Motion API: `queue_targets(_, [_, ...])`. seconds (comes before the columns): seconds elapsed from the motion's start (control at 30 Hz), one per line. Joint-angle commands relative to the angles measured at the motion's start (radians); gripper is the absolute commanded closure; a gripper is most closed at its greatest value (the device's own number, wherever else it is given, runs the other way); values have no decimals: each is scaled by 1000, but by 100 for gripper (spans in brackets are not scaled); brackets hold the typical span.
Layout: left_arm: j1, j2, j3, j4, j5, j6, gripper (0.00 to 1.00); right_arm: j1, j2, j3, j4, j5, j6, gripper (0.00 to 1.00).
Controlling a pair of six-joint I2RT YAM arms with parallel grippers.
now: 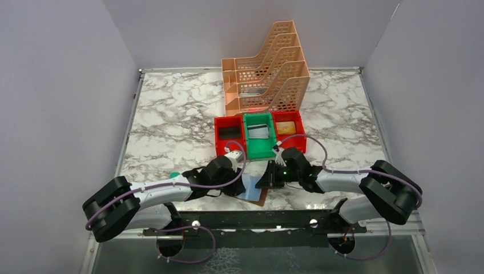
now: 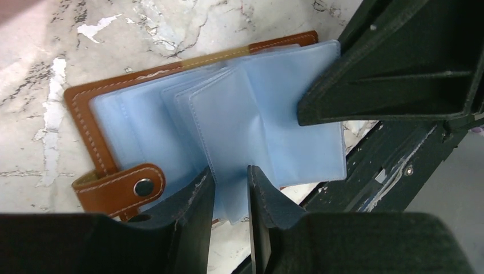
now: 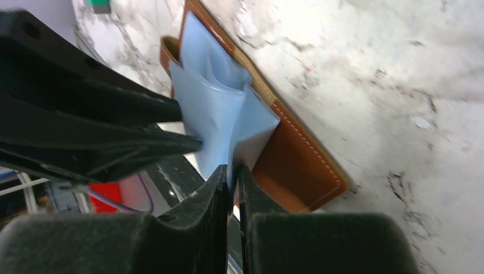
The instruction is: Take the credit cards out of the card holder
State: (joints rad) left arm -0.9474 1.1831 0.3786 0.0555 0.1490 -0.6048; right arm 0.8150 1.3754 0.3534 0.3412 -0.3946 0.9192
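— Right gripper (image 3: 231, 169), how does it stand?
— Pinched nearly closed on one edge of the pale blue sleeves (image 3: 220, 114), which rise from the card holder (image 3: 297, 160).
— And the left gripper (image 2: 228, 171)?
— Its jaws are a narrow gap apart at the opposite edge of those sleeves, with blue plastic showing between them. Whether they press it I cannot tell.
— Where is the card holder?
— Lying open on the table (image 1: 171, 114) near the front edge, between the two grippers, leather side down. Its snap tab (image 2: 120, 187) sits just beside the left gripper.
— Any credit cards?
— Inside the sleeves I cannot make one out. A flat grey card (image 1: 258, 132) lies in the green bin (image 1: 261, 149), just behind the grippers.
— Around that?
— The left red bin (image 1: 220, 142) and the right red bin (image 1: 300, 128) flank the green one. The right one holds something tan (image 1: 287, 127). A peach file rack (image 1: 268, 74) stands behind all three.
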Motion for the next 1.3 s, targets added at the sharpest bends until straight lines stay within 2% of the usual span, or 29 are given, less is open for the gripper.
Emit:
queue_targets(0.0, [-20,-2,-9,38,8,-38,70,11,33,75,8,-16,-29,93])
queue_targets(0.07, [-22,-6,-5,33,-1,-39,70,16,48,119,-58,26,-55,99])
queue_targets(0.17, [-21,-24,6,-2,-29,-39,70,18,56,194,-237,135,-136,99])
queue_targets(0.27, [-21,-64,21,-63,-73,-34,68,18,29,217,-330,189,-187,99])
queue_targets(0.33, [-21,-102,35,-118,-117,-27,64,18,6,224,-342,149,-236,99])
queue_targets(0.43, [-21,-161,59,-209,-165,-10,42,16,4,265,-399,94,-324,99])
queue_targets(0.53, [-21,-214,71,-260,-180,1,33,9,26,313,-462,90,-380,99])
queue_targets(0.7, [-21,-257,81,-295,-178,-1,27,7,37,337,-473,-43,-482,99])
queue_targets(0.87, [-21,-274,37,-250,-190,-26,26,5,69,372,-555,-38,-546,98])
queue_targets(0.97, [-21,-247,9,-173,-145,-27,29,4,99,384,-576,19,-534,85])
queue_targets(1.03, [-21,-217,-1,-117,-118,-35,31,4,128,367,-550,83,-455,76])
queue_targets(1.17, [-21,-167,-3,-79,-123,-48,38,4,121,354,-542,104,-422,60])
queue_targets(1.27, [-21,-159,1,-93,-134,-46,41,4,81,357,-545,97,-406,58])
